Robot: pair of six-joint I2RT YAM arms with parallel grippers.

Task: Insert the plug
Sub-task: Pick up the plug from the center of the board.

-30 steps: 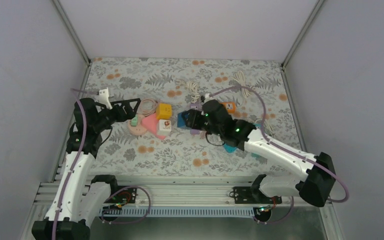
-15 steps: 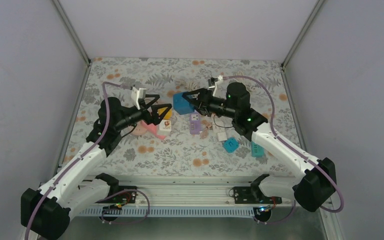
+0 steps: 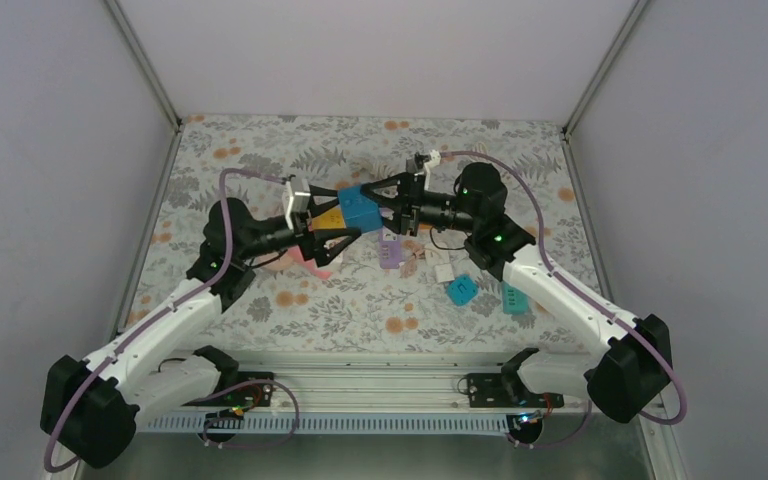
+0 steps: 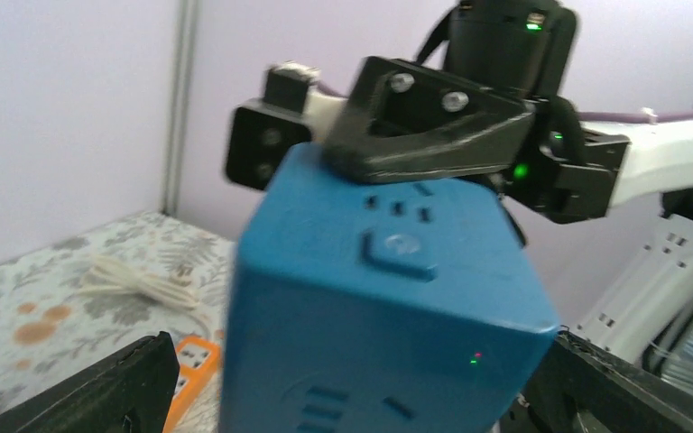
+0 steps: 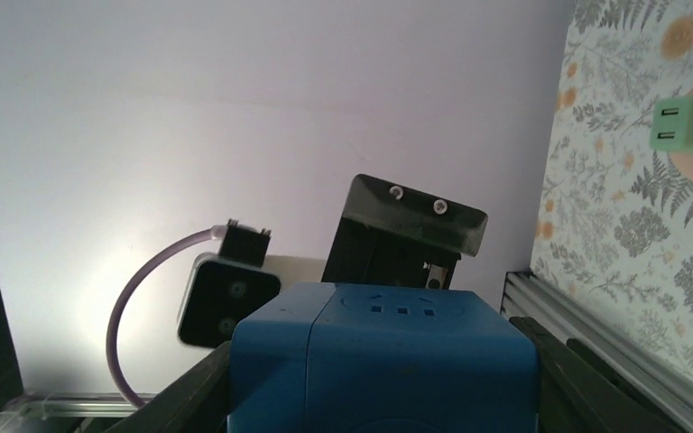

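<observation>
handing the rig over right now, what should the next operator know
Right gripper: shut on the blue socket cube, held up off the table.
Left gripper: open, fingers either side of the cube, not clamped.
Done: cube is raised between the two arms.
Left: no plug is in either gripper or in the cube's visible sockets. White cables lie on the mat behind.

Teal cube [image 3: 461, 290], purple power strip, floral tablecloth [image 3: 360, 305]
</observation>
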